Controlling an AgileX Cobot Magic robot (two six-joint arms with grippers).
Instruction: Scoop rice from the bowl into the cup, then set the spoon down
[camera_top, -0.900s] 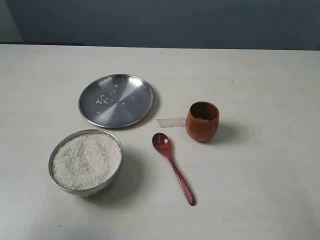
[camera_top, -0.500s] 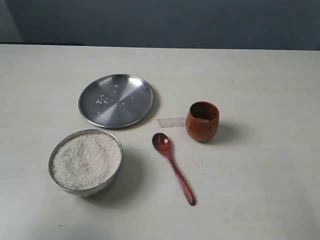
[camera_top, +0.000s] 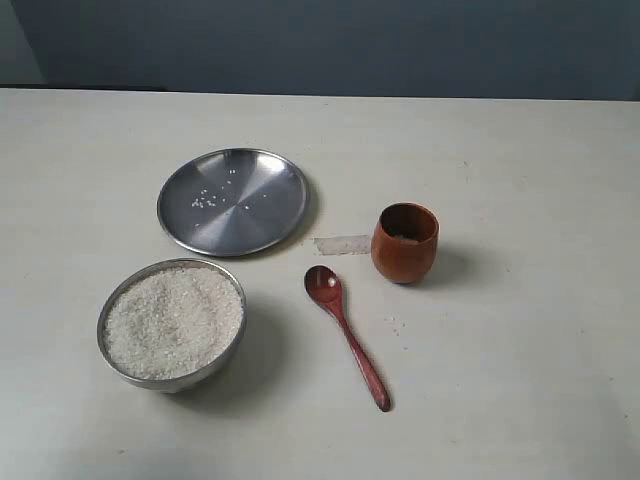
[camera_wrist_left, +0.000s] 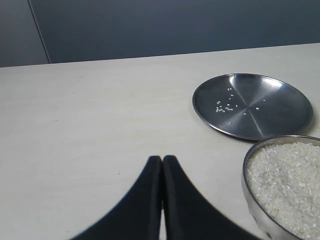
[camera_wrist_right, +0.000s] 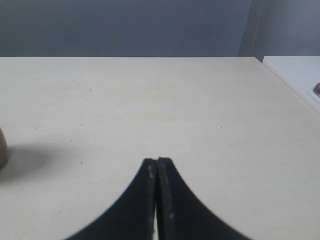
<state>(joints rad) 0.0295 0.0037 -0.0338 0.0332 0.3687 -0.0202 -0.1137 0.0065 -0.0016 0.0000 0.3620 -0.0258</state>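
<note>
No displacement against the earlier exterior frames: identical layout, no arm within the exterior view.

Left gripper (camera_wrist_left: 162, 161): jaws pressed together, nothing held, poised over bare table with bowl and plate to the right of its frame. Right gripper (camera_wrist_right: 156, 162): jaws likewise closed, empty, over bare table, with only an edge of the cup at the left border of its frame.

Spoon (camera_top: 345, 335): flat on the table (camera_top: 520, 350), lower centre of the exterior frame, scoop end toward the cup (camera_top: 404, 250), handle toward lower right. Untouched by either gripper.

Bowl (camera_top: 110, 300): lower left, heaped with rice (camera_top: 172, 320). Cup upright, right of centre; pale specks inside, fill level not determinable.

Judgement: spoon down and both grippers clear, consistent with either the start or the end of a scoop cycle. If starting, open the jaws before approaching the handle.

Surface: pale, matte, lightly marked. Steel plate (camera_top: 260, 215) at upper centre-left carrying loose grains (camera_top: 207, 198); tape strip (camera_top: 342, 243) just beside the cup; stray grains (camera_top: 395, 323) near the spoon. Dark blue-grey wall (camera_top: 330, 45) behind.
</note>
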